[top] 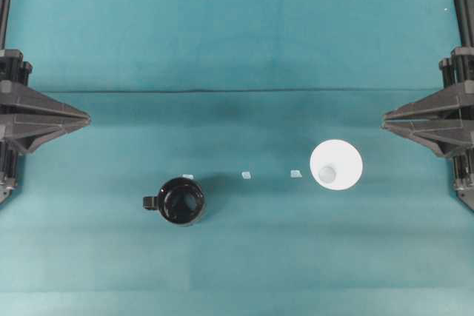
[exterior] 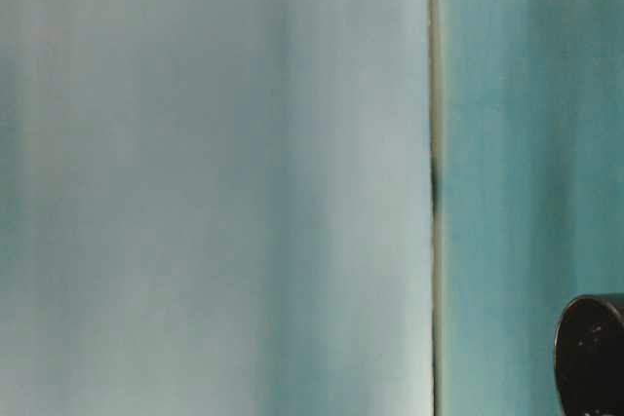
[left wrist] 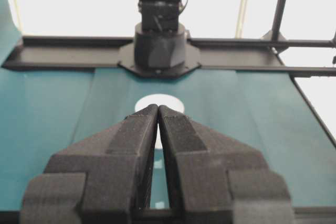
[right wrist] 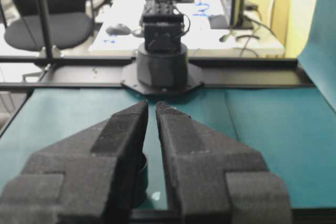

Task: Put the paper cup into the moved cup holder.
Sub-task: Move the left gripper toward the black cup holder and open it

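A: Is the overhead view clear?
B: Yes, the light is even and soft. The cup holder (top: 182, 201) throws only a faint shadow on the desk (top: 237, 257).
A: And the others?
B: The table-level view is mostly a blurred pale surface. The left wrist view has overexposed white background; the right one is sharper.

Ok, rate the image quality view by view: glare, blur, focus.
Overhead: sharp and evenly lit; cup holder casts a soft shadow. Table-level: mostly a blurred pale surface, only the holder's edge and a white sliver showing. Left wrist: background blown out white. Right wrist: better exposed, the close right end effector soft.
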Robot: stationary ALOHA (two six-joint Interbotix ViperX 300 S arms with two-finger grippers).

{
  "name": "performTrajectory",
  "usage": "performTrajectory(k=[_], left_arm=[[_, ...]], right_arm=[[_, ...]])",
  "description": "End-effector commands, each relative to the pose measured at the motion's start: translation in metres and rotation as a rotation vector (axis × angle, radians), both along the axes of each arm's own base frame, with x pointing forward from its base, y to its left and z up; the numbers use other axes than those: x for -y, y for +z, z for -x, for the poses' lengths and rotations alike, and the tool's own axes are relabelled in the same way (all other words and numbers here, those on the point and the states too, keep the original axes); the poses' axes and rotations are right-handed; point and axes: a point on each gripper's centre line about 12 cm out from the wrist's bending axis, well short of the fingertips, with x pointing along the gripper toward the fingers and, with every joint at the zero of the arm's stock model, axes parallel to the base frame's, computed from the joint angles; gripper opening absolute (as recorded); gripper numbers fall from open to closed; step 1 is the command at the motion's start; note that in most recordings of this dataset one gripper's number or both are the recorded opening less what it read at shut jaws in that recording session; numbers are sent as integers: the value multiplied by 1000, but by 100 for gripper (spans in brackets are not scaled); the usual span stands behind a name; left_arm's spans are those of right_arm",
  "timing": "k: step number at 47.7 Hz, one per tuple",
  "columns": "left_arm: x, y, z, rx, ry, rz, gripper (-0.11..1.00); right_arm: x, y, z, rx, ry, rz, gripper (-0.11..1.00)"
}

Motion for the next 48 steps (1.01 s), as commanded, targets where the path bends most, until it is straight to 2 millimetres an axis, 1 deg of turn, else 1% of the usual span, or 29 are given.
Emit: performTrajectory(k=[1, 2, 4, 7, 9, 12, 19, 28, 32, 37, 43, 48], left_arm=[[6, -4, -8, -59, -31, 14, 13], [7, -6, -9, -77, -34, 20, 13], [8, -8, -11, -107, -38, 29, 7], [9, -8, -15, -136, -44, 32, 0], [10, -7, -16, -142, -46, 33, 0], [10, -7, -16, -142, -49, 36, 0], [14, -10, -17, -175, -65, 46, 0], [30, -34, -27, -366, -117, 112, 0], [35, -44, -33, -419, -121, 163, 0], [37, -61, -42, -517, -104, 225, 0], [41, -80, -49, -625, -90, 238, 0], [47, -89, -55, -684, -98, 230, 0]], right_arm=[[-3, 2, -3, -3, 13, -14, 16], [-3, 1, -4, -15, 17, -17, 16], [-4, -2, -6, -46, 21, -25, 17], [-6, -6, -9, -102, 28, -35, 8], [-7, -8, -10, -132, 32, -41, 2], [-8, -10, -11, -168, 36, -45, -1], [-8, -10, -11, -183, 39, -50, -3], [-9, -12, -11, -199, 41, -53, -3], [-8, -14, -11, -208, 39, -53, -3], [-9, -15, -11, -219, 40, -53, -3], [-9, -17, -11, -231, 40, -52, -3], [-9, -17, -11, -240, 38, -53, -3]])
